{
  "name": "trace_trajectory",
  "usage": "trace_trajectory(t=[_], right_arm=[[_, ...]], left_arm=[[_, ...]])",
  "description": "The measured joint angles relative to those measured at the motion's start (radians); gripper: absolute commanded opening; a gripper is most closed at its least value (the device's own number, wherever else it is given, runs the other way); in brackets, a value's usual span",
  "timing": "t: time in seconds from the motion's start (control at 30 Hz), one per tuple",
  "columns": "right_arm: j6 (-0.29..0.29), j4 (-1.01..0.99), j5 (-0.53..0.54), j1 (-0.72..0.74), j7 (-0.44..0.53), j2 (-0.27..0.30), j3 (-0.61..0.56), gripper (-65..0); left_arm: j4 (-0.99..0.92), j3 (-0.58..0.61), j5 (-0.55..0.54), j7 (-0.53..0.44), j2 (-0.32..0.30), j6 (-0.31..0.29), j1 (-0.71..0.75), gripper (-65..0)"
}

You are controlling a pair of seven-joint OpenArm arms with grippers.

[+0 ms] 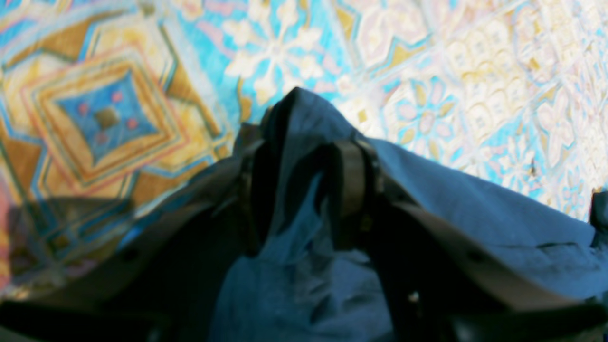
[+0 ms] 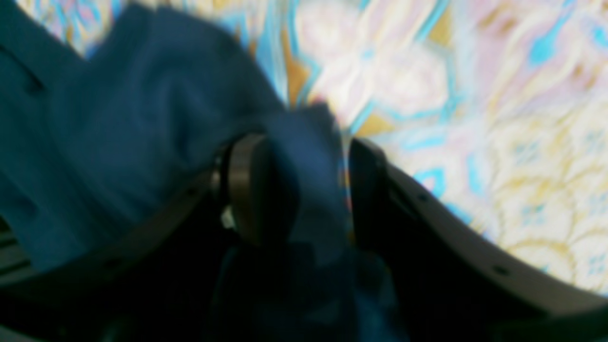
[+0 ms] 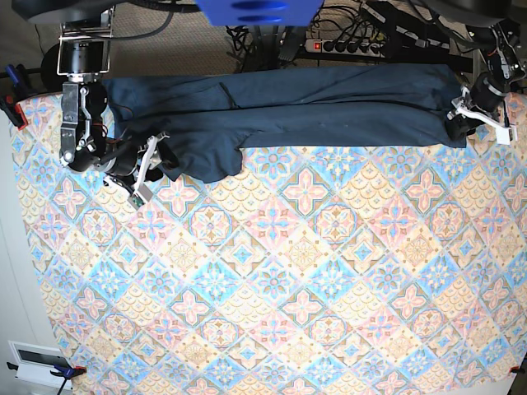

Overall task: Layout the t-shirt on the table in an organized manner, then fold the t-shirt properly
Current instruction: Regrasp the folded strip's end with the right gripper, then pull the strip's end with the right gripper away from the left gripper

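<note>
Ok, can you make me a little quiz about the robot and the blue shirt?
1. True or false: the t-shirt lies neatly folded in the middle of the table.
2. What does the left gripper hold between its fingers? A) a power strip B) shirt fabric C) nothing
3. Fill in: in the base view the shirt stretches along the table's ____ edge.

Key:
1. False. It is stretched in a long band between the left gripper and the right gripper.
2. B. Dark blue cloth is pinched there.
3. Far, the edge at the top of the picture.
</note>
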Motion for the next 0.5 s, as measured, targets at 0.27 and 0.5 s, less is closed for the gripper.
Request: trace_trajectory(t=[0.27,0.5], right_arm=[[0.0,-0.045,0.004,0.006,0.009,0.0,-0.003,-38.9],[0.0,-0.058,0.01,0.006,0.013,0.002,-0.003,-54.8]], left_arm=[[0.0,0.0,0.0,0.001,0.0,0.0,0.0,-44.3],[0.0,0.0,0.0,0.0,0.0,0.0,0.0,-44.3]])
